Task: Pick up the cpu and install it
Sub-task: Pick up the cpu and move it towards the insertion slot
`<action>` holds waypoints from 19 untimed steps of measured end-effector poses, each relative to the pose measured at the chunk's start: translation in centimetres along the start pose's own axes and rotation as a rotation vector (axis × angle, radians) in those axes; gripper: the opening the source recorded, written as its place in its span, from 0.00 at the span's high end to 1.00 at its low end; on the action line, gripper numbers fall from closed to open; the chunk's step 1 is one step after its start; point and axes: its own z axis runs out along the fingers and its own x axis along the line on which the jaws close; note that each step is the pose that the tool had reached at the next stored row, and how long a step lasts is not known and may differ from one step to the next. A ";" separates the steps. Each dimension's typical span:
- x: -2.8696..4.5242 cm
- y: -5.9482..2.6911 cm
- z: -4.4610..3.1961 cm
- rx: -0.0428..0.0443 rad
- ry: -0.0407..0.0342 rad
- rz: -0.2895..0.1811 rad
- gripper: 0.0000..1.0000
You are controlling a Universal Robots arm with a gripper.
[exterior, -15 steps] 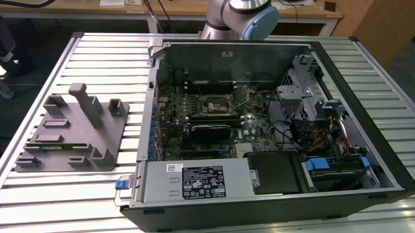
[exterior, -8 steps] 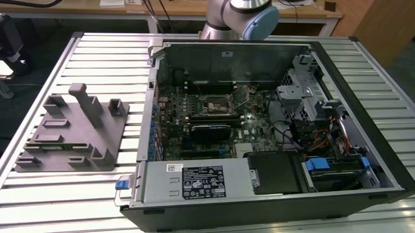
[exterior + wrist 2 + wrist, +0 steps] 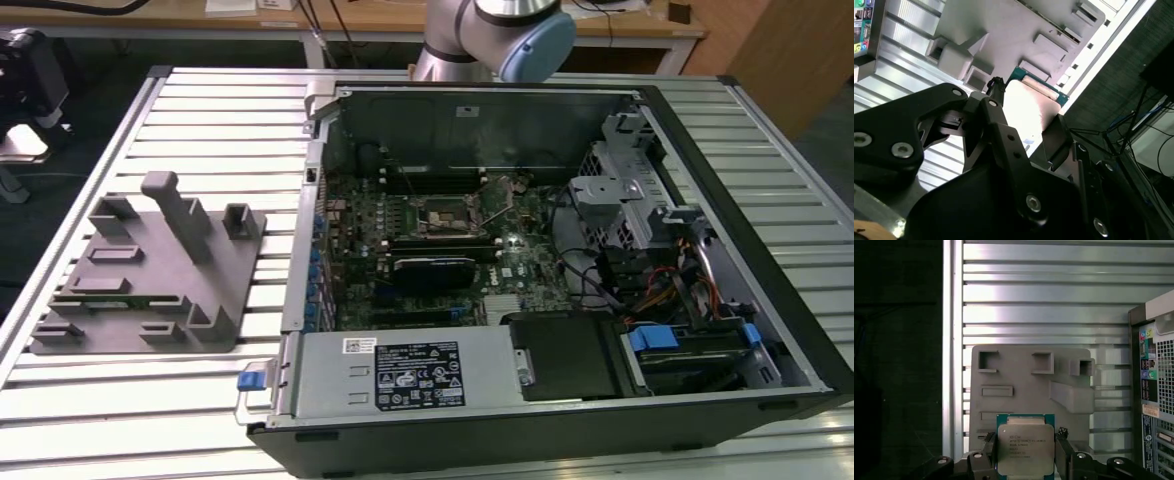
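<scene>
The cpu (image 3: 1025, 444) is a flat square chip with a pale silver top and a thin green edge. It sits clamped between the two black fingers (image 3: 988, 450) of my gripper (image 3: 1025, 456), which is shut on its opposite sides. In the second wrist view the cpu (image 3: 1029, 107) shows pale with its green rim, held in the gripper (image 3: 1026, 125). It hangs well above the grey moulded fixture (image 3: 1029, 385) on the slatted table. The motherboard's square socket (image 3: 441, 215) lies inside the open computer case (image 3: 747, 200).
The grey fixture (image 3: 147, 270) with its upright posts stands at the exterior view's left of the case. The arm's base (image 3: 487, 35) rises behind the case. Cables, a drive cage (image 3: 627, 200) and a silver-grey power supply (image 3: 567, 355) crowd the case interior.
</scene>
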 end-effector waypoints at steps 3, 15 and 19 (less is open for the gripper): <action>-0.66 0.02 0.02 0.0001 0.0001 0.000 0.46; -3.50 0.14 0.15 0.0000 0.0001 0.000 0.46; -4.60 0.20 0.19 0.0001 0.0001 0.000 0.46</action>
